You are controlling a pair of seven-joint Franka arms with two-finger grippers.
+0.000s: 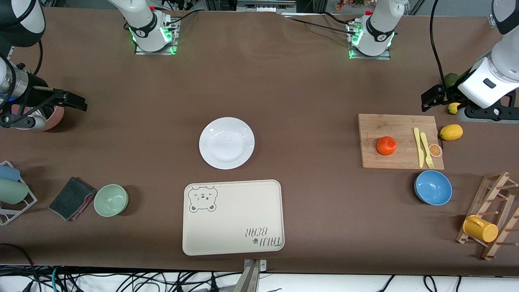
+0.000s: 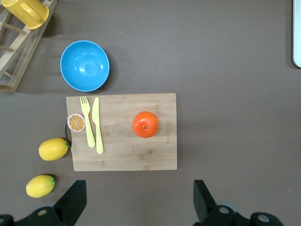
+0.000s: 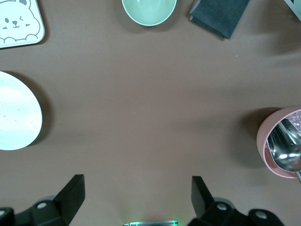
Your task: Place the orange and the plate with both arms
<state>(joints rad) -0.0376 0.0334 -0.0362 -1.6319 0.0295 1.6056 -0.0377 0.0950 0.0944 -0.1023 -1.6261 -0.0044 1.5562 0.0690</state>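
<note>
The orange (image 1: 386,145) sits on a wooden cutting board (image 1: 399,125) toward the left arm's end of the table; it also shows in the left wrist view (image 2: 145,124). The white plate (image 1: 226,142) lies on the table's middle, just farther from the front camera than the beige bear tray (image 1: 233,217); its edge shows in the right wrist view (image 3: 16,113). My left gripper (image 1: 430,99) (image 2: 138,202) is open and empty, up over the table beside the board. My right gripper (image 1: 75,101) (image 3: 136,197) is open and empty, up at the right arm's end.
A yellow fork and knife (image 1: 421,147), an orange slice (image 1: 435,150) and lemons (image 1: 451,132) lie at the board's end. A blue bowl (image 1: 433,187), a wooden rack with a yellow cup (image 1: 480,229), a green bowl (image 1: 111,200), a dark cloth (image 1: 72,198) and a pink cup (image 3: 281,141) stand around.
</note>
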